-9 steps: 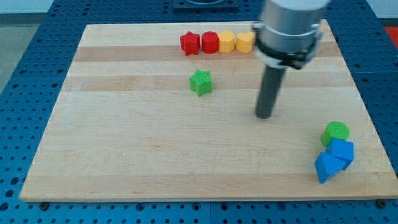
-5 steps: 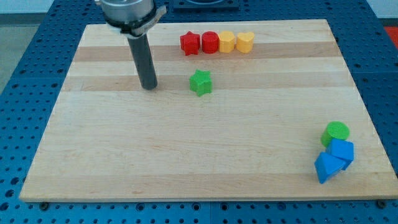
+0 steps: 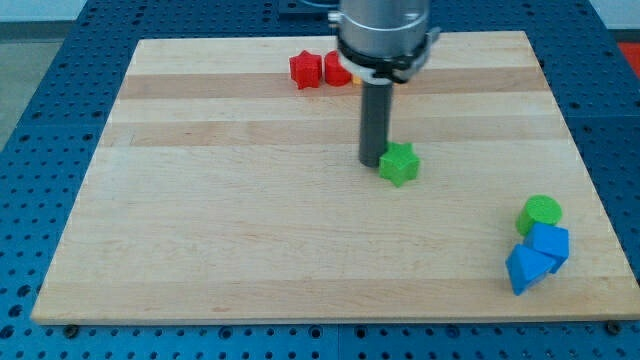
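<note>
My tip (image 3: 374, 161) rests on the wooden board near its middle, touching the left side of the green star block (image 3: 400, 164). At the view's top, a red star block (image 3: 305, 70) sits beside a red block (image 3: 335, 70) that the arm partly covers. The yellow blocks of that row are hidden behind the arm. At the view's lower right, a green cylinder (image 3: 541, 212) stands above a blue block (image 3: 549, 243) and a blue wedge-like block (image 3: 525, 269), all three bunched together.
The wooden board (image 3: 200, 220) lies on a blue perforated table (image 3: 30, 120). The arm's grey body (image 3: 384, 35) hangs over the board's top edge.
The tip swept from the board's left back toward the right and met the green star, which has slid right and down from where it lay. The other blocks stayed put.
</note>
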Controlling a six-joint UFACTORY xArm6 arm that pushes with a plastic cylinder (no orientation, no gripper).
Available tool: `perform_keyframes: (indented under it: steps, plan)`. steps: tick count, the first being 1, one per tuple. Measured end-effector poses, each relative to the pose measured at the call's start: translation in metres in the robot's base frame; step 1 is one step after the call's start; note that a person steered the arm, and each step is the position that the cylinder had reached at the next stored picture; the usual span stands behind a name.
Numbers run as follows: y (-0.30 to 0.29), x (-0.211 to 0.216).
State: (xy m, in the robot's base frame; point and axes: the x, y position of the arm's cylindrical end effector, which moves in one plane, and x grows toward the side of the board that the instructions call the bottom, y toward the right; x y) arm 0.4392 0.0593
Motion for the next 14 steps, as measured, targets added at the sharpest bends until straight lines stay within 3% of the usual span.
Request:
perform_keyframes:
  steps: [4,6,10,11,12,14]
  plan:
    - [0.108,0.025]
    - [0.113,0.013]
    - [0.085,-0.174]
    - [0.054,-0.207]
    - [0.02,-0.212]
    - [0.016,-0.184]
